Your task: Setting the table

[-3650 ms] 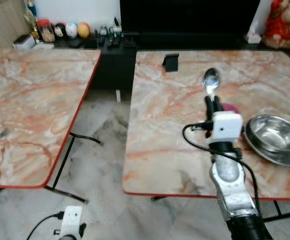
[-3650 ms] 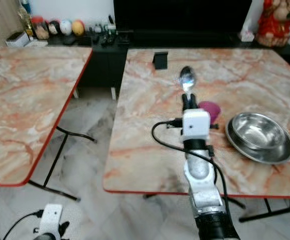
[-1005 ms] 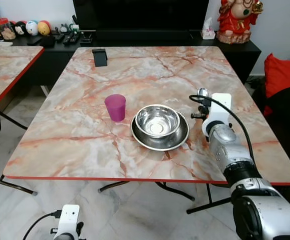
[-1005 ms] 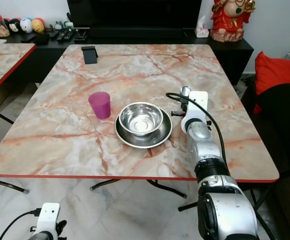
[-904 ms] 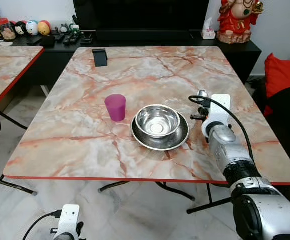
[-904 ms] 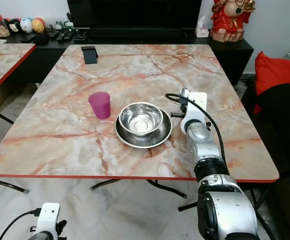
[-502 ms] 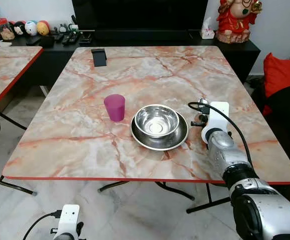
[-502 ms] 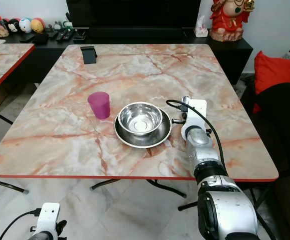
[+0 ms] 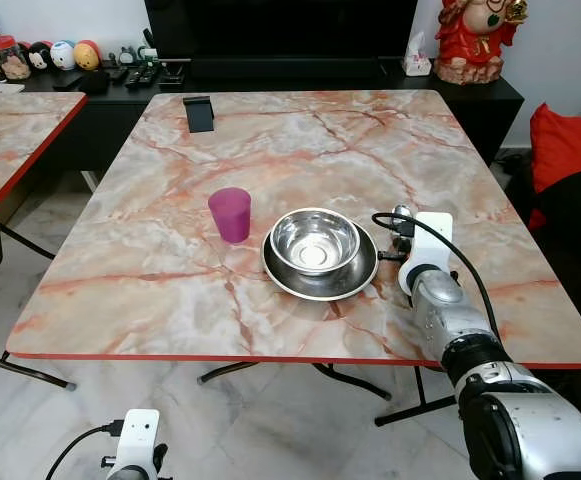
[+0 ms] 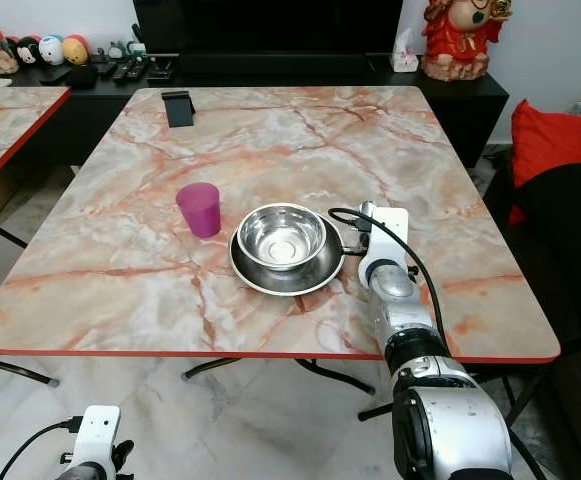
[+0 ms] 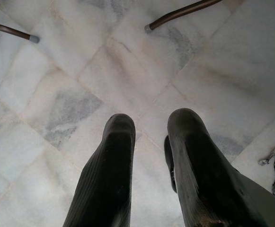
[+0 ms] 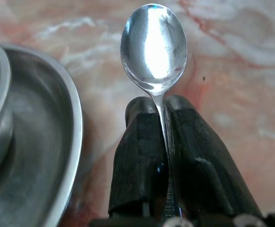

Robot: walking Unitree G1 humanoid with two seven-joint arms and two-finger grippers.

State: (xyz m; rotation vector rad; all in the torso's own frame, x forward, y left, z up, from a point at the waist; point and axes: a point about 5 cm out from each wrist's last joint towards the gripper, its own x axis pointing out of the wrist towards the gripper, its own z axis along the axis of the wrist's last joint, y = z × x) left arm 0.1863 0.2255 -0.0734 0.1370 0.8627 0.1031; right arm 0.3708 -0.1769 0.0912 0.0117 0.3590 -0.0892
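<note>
A steel bowl (image 9: 315, 238) sits in a steel plate (image 9: 354, 281) on the marble table (image 9: 150, 290), with a purple cup (image 9: 231, 214) to its left. My right gripper (image 12: 162, 118) is shut on a shiny spoon (image 12: 154, 45), its bowl end poking out past the fingertips. The spoon (image 9: 402, 214) hovers low over the table just right of the plate's rim (image 12: 73, 123). My left gripper (image 11: 149, 137) hangs by the marble floor with a small gap between its black fingers.
A black phone stand (image 9: 199, 112) is at the table's far left corner. A second marble table (image 9: 10, 140) stands to the left across a gap. A dark cabinet (image 9: 300, 70) with a red figurine (image 9: 473, 38) runs behind. A red cushion (image 9: 566, 150) lies at right.
The camera swung from the gap between tables to face this table squarely. My right arm with the spoon has drawn nearer and lower, closer to the plate's right rim.
</note>
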